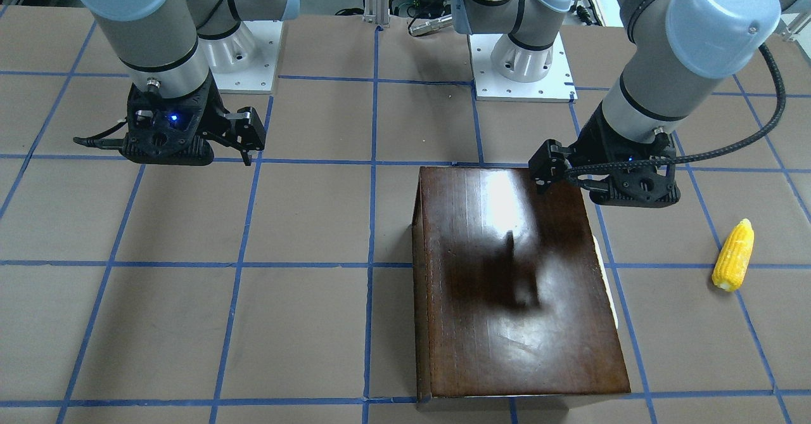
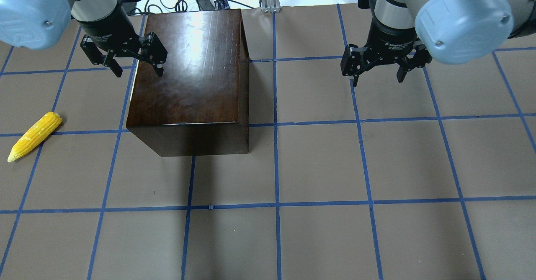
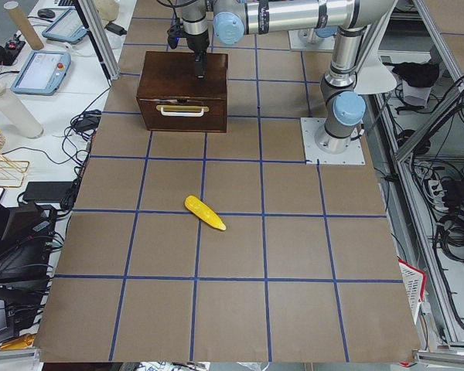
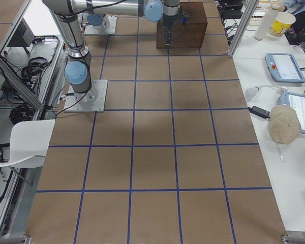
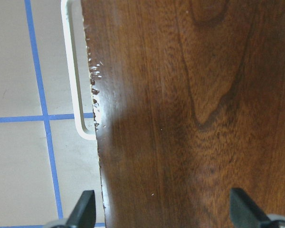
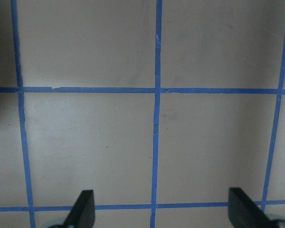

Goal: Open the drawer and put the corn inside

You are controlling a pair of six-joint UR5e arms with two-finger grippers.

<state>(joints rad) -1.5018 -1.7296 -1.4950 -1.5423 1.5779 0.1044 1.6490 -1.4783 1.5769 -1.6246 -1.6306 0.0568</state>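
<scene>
Opening step: dark-brown wooden drawer [image 3: 182, 114] was shut | left gripper [image 2: 137, 68] gaped empty near whitish handle [image 5: 70, 71] | right gripper [image 2: 377, 77] gaped empty over bare table | next: grasp handle.

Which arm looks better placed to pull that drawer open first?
Left. The left gripper hangs open over the box's edge, just above the white drawer handle, and the corn lies on that side too. The right gripper hangs open over bare table, well away from both.

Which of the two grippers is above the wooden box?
The left gripper: it hangs open over the box at its edge, while the right gripper hangs open over only the table.
</scene>
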